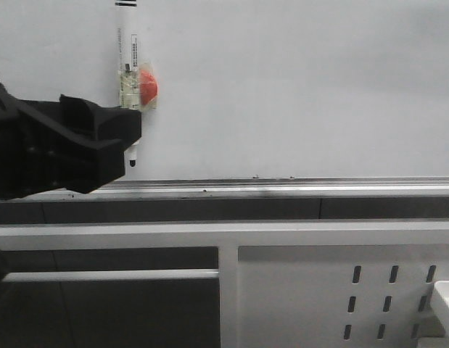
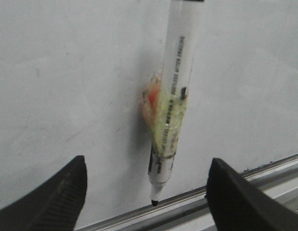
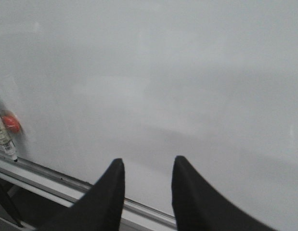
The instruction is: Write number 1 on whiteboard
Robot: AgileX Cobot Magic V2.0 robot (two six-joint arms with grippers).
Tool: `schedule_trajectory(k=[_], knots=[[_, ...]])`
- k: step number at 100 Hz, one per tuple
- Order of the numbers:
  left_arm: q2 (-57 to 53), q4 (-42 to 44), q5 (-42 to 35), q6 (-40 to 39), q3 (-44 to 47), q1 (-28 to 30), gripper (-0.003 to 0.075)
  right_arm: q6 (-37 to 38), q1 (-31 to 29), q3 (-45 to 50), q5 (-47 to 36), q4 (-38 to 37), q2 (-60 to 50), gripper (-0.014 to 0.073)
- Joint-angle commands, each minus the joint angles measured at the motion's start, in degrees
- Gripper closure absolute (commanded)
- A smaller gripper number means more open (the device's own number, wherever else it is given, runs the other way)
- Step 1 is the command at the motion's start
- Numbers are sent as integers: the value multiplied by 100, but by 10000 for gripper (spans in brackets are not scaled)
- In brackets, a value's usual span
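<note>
The whiteboard [image 1: 297,87] fills the back of the scene, pale and glossy. A white marker pen [image 1: 127,65] with a red ball [image 1: 148,85] taped to it stands upright against the board, black tip down just above the rail. My left gripper [image 1: 126,138] is open, and in the left wrist view its fingers [image 2: 67,192] stand wide on either side of the marker [image 2: 173,110] without touching it. My right gripper [image 3: 149,160] is open and holds nothing; it faces bare board to the right of the marker [image 3: 5,137]. The number 1 is out of view.
A silver tray rail [image 1: 282,187] runs along the board's lower edge. Below it are a dark strip, a white frame bar [image 1: 224,233] and a white panel with slotted holes [image 1: 318,297]. A white ledge corner [image 1: 445,297] shows at the lower right.
</note>
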Motion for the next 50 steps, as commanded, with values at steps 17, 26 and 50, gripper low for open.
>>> schedule_trajectory(k=[17,26,50], knots=[[248,99,-884,-660,-203,-46,248,-61,12,-169,-542,-15,-12,382],[344,122,-932,-660,-333,-46,248,-61,12,-169,-542,-15,-12,382],[571,166,-1084,-650,-607,-46,248,-61,12,-169,-542,-15,-12,382]])
